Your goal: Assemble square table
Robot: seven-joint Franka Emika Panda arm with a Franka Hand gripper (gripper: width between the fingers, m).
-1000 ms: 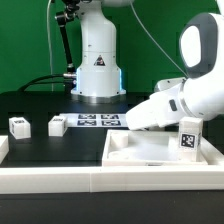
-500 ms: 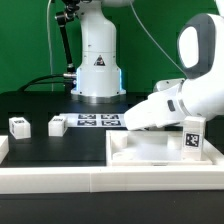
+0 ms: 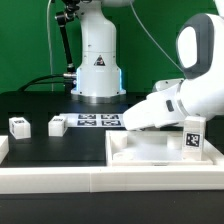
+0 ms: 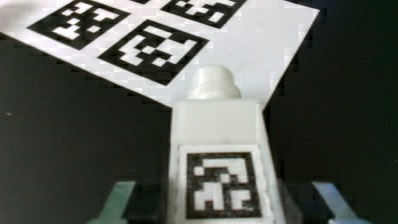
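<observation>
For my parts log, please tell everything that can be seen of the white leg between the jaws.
The leg is a white, plastic-looking block with a narrower rounded peg at one end and a black-and-white tag on its face. It sits between the jaws, which have closed on it. What it rests on is hidden.

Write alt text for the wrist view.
A white table leg with a black-and-white tag sits between the two fingers of the gripper, which have closed on it. Beyond its narrow tip, the marker board rests on the black table.
</observation>
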